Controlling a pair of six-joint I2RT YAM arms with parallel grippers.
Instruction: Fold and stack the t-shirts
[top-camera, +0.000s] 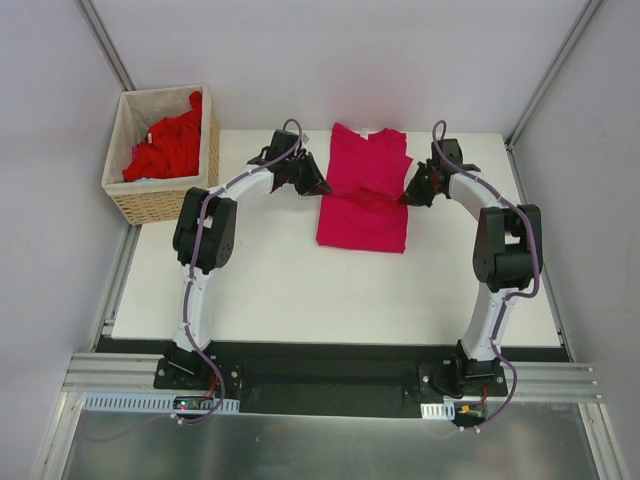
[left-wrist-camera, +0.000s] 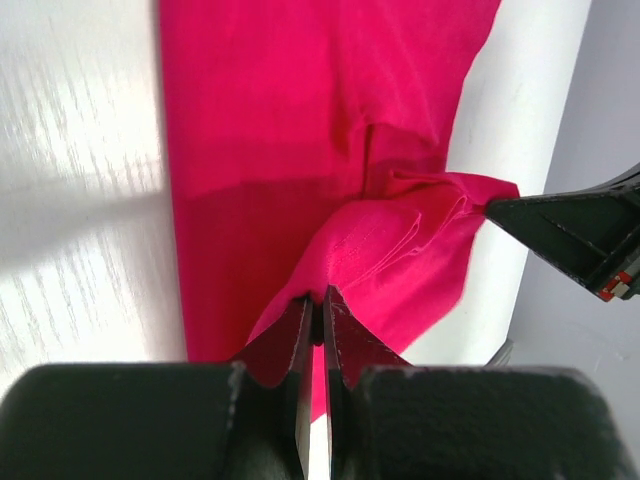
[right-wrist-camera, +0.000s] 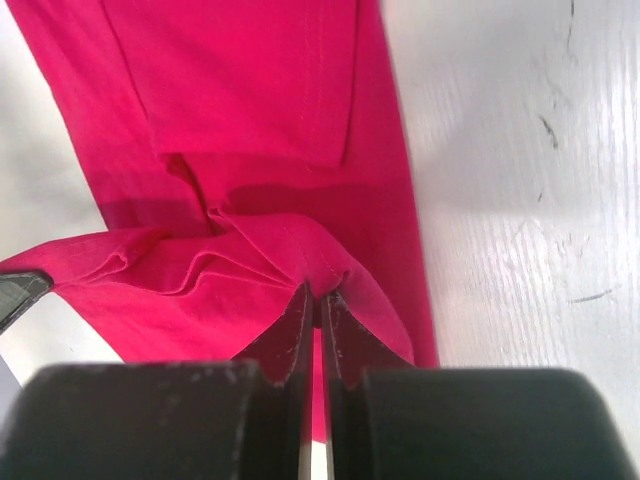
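Note:
A magenta-crimson t-shirt (top-camera: 362, 175) lies lengthwise at the back middle of the white table (top-camera: 330, 290), its sides folded in. My left gripper (top-camera: 322, 188) is shut on the shirt's left edge; in the left wrist view the cloth (left-wrist-camera: 380, 240) rises into my shut left gripper (left-wrist-camera: 318, 298). My right gripper (top-camera: 406, 194) is shut on the right edge; in the right wrist view the cloth (right-wrist-camera: 250, 260) is pinched in my right gripper (right-wrist-camera: 316, 294). Between them a fold of the shirt is lifted off the table. Brighter red t-shirts (top-camera: 165, 150) lie bunched in the basket.
A woven wicker basket (top-camera: 160, 205) with a pale liner stands on the table's back left corner. Grey walls close in the back and sides. The other arm's fingertip (left-wrist-camera: 570, 230) shows at the right of the left wrist view.

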